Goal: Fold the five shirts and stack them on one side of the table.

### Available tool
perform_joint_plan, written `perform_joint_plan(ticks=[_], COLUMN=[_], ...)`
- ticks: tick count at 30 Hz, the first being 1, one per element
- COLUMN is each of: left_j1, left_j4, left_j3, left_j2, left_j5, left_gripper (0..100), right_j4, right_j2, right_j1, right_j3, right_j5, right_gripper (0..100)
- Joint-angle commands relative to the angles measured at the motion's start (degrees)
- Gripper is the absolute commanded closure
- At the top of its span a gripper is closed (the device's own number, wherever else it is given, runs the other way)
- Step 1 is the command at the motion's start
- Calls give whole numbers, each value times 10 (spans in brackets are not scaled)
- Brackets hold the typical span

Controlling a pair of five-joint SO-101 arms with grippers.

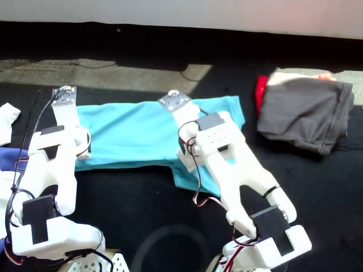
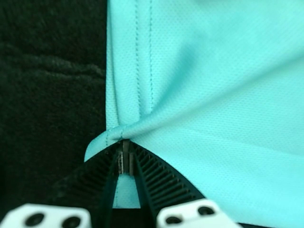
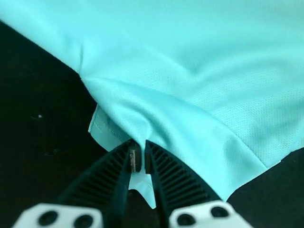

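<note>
Fold in progress: left gripper [image 2: 124, 148] and right gripper [image 3: 138, 153] each pinch the turquoise shirt [image 1: 136, 136] edge, jaws closed. The next move likely requires opening the right gripper and shifting it along the shirt while the left stays put.

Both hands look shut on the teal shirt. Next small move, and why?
Probably open the right hand and shift it a little, keeping the left still and shut. The left hand and the right hand are each shut on a pinched edge of the teal shirt, while the rest lies flat on the black table. Keeping the left shut should hold its edge while the right hand shifts.
</note>
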Motion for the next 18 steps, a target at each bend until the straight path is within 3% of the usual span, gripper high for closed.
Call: perform_joint_plan(ticks=[1, 7, 10, 15, 18], left_j1=[9, 9, 9, 9, 9], left_j4=[-6, -6, -6, -6, -6], left_j3=[1, 1, 1, 1, 1], left_j2=[-9, -9, -9, -8, -8], left_j5=[2, 2, 2, 2, 2], left_gripper=[991, 991, 991, 991, 991], right_j4=[37, 81, 80, 84, 85], right_j2=[-29, -29, -23, -27, -29], right_j1=[-15, -96, -98, -85, -72], right_j3=[-27, -25, -22, -24, -28], right_j5=[8, 20, 43, 42, 44], right_gripper=[991, 986, 979, 841, 815])
